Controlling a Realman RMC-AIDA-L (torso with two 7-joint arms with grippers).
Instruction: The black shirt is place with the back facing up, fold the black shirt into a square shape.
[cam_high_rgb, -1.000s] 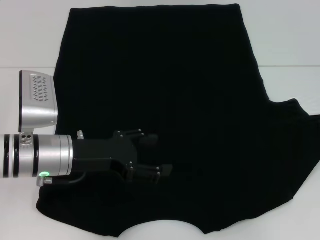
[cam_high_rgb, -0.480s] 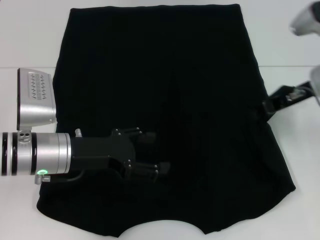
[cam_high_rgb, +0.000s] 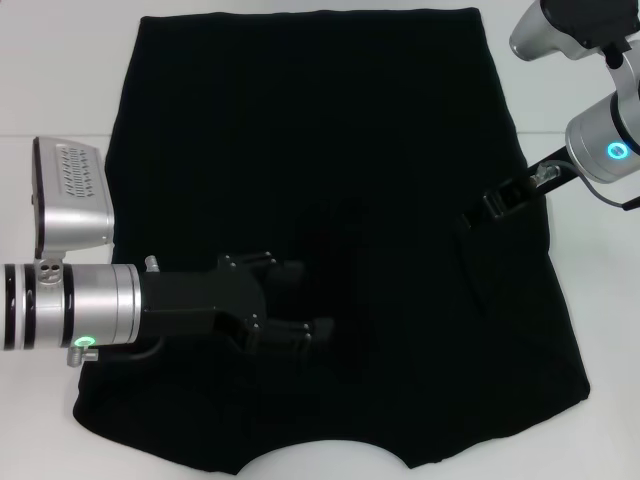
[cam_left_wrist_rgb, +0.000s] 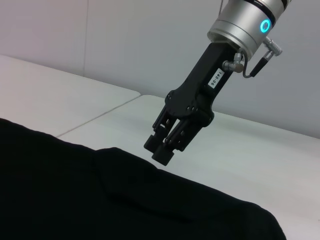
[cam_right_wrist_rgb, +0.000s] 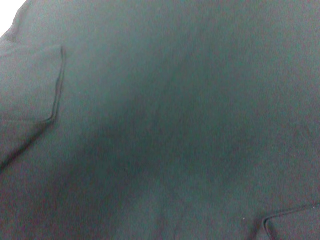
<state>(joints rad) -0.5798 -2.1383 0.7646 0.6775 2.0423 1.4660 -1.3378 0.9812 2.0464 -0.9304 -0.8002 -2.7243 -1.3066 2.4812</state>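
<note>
The white table (cam_high_rgb: 40, 90) ran under everything, and the black shirt (cam_high_rgb: 330, 130) lay spread flat across most of it, a curved neckline cut at the edge nearest the robot, no lettering showing on the side that faced up. Out over the shirt's left half came the left arm, silver cuff and all, and its left gripper (cam_high_rgb: 305, 300) sat low over the cloth with its two black fingers set apart, a clear gap between them, nothing in its grasp! The shirt stretched away from that gripper on every side, its neckline just behind and below it. On the other side the right gripper (cam_high_rgb: 483, 213) hung just above the shirt's right part, inside the fabric's outer edge, with folded cloth lying right beneath its tip. Seen from the left wrist, its fingers (cam_left_wrist_rgb: 165, 145) looked drawn close together, tips nearly meeting, and no cloth was pinched between them. The two grippers stood well apart, with plain black cloth between them.
</note>
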